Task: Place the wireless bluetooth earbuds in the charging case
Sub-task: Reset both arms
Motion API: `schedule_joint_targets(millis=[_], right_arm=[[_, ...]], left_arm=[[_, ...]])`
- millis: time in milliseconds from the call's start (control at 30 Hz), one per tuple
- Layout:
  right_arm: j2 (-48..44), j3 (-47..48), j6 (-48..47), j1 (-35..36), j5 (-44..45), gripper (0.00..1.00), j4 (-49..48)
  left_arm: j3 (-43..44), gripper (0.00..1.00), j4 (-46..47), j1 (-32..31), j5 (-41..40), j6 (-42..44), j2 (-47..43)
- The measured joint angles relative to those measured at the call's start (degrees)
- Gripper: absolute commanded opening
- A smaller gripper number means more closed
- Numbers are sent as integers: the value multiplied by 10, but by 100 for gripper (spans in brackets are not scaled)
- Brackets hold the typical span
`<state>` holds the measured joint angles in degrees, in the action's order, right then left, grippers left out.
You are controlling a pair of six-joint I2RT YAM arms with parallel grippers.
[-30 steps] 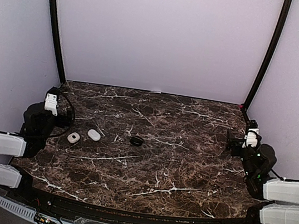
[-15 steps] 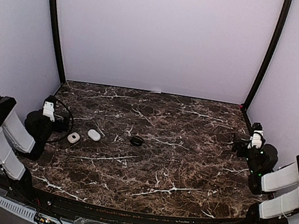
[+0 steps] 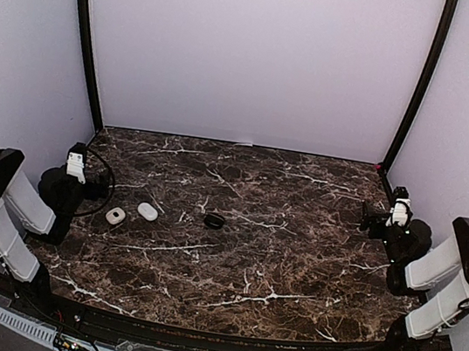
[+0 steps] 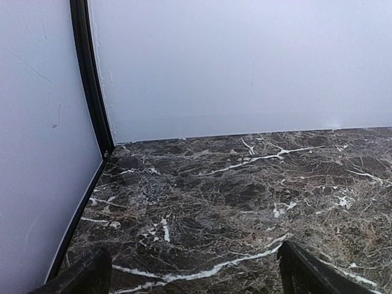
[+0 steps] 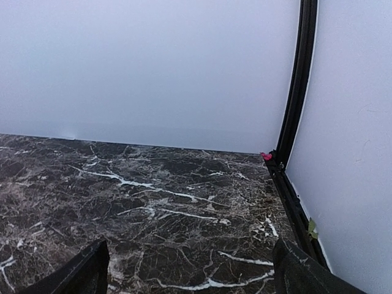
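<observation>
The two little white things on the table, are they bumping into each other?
Apart. The top view shows the left white piece and the right white piece with a strip of dark table between them.

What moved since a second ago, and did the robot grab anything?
Both arms folded up: their white links, lying flat before, now slant upward. The left gripper and right gripper barely shifted, stayed open, grabbed nothing. The two small white items and small black item didn't move.
</observation>
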<state>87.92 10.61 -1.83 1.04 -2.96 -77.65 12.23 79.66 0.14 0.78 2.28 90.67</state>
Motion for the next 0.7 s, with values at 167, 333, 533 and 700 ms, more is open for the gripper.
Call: schedule_joint_targets(millis=[167, 333, 533, 700], right_arm=[[0, 16, 9, -3, 8, 99, 18], [0, 16, 10, -3, 13, 99, 26], [0, 16, 11, -3, 13, 99, 28], [0, 16, 11, -3, 13, 99, 31]], left_arm=[[0, 99, 0, 0, -5, -4, 0], [0, 99, 0, 0, -7, -6, 0], [0, 99, 0, 0, -8, -6, 0], [0, 99, 0, 0, -8, -6, 0]])
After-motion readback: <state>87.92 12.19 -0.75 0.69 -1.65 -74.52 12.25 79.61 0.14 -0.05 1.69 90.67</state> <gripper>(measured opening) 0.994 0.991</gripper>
